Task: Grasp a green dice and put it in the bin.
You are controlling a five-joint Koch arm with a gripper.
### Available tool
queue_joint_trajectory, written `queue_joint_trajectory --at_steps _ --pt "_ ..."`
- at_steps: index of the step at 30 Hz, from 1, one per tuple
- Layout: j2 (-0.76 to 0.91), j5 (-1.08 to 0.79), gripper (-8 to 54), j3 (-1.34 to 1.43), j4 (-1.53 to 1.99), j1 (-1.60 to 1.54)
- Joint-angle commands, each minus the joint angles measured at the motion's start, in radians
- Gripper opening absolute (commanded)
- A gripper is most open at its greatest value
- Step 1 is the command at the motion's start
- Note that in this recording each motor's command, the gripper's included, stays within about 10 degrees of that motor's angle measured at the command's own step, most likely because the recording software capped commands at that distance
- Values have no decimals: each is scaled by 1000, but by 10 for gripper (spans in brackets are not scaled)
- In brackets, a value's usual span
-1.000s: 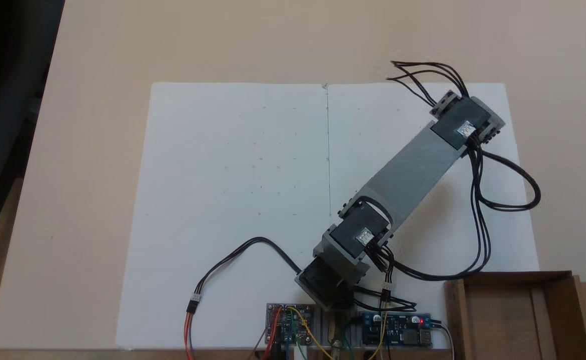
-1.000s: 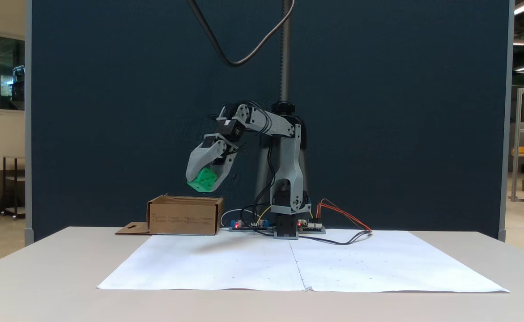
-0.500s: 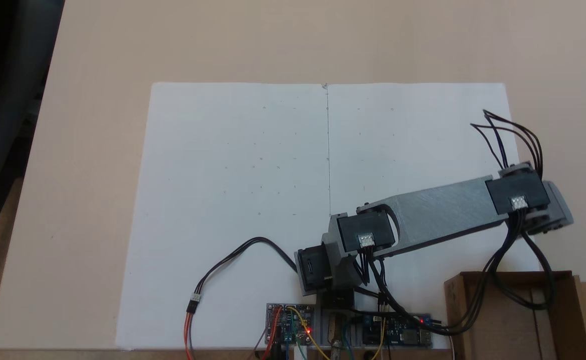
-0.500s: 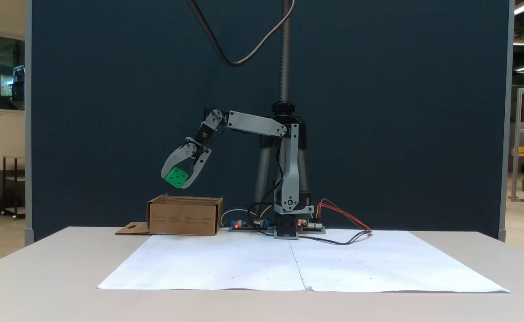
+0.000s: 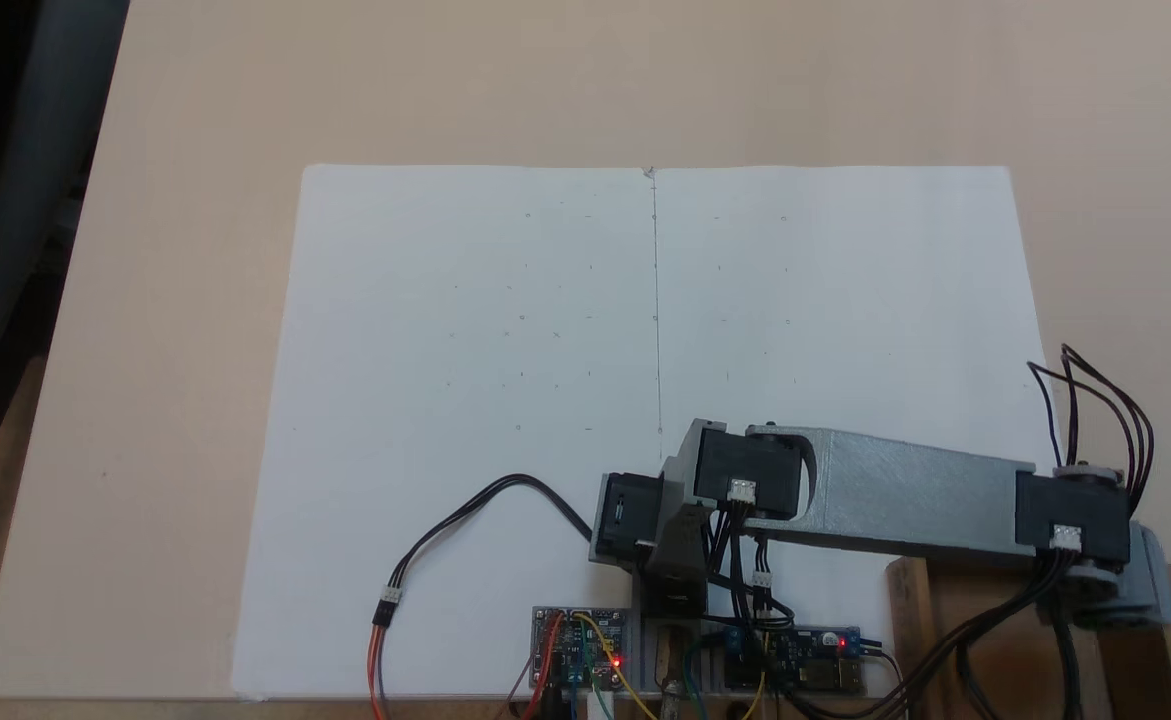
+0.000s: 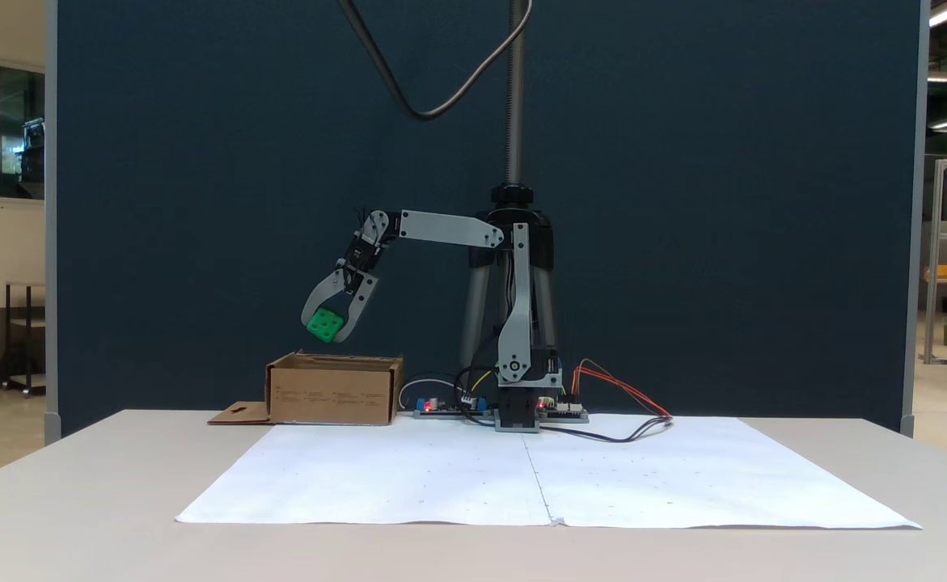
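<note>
My gripper (image 6: 328,326) pinches the dice (image 6: 325,324), hanging above the bin (image 6: 334,390), whose inside I can't see, dice at 12 o'clock of it.

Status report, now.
Tool shut on dice. Dice held above bin, not touching. Nothing between them.

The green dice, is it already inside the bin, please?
Not yet: the green dice is clamped in the gripper, hanging above the bin.
</note>
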Motion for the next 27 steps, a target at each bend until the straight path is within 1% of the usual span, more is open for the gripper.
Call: queue_joint_trajectory --at_steps 1,8,13,14,15,16,19,27 --pt "15 -81 117 -55 51 40" --pt "17 -86 117 -55 227 55" --pt "17 -86 117 -55 222 55" --pt "15 -84 243 -55 227 51" --pt "15 -84 321 -55 227 49" --pt "15 -84 340 -55 225 51" --pt "15 -84 453 -55 224 49" --pt "17 -78 435 -55 206 28"
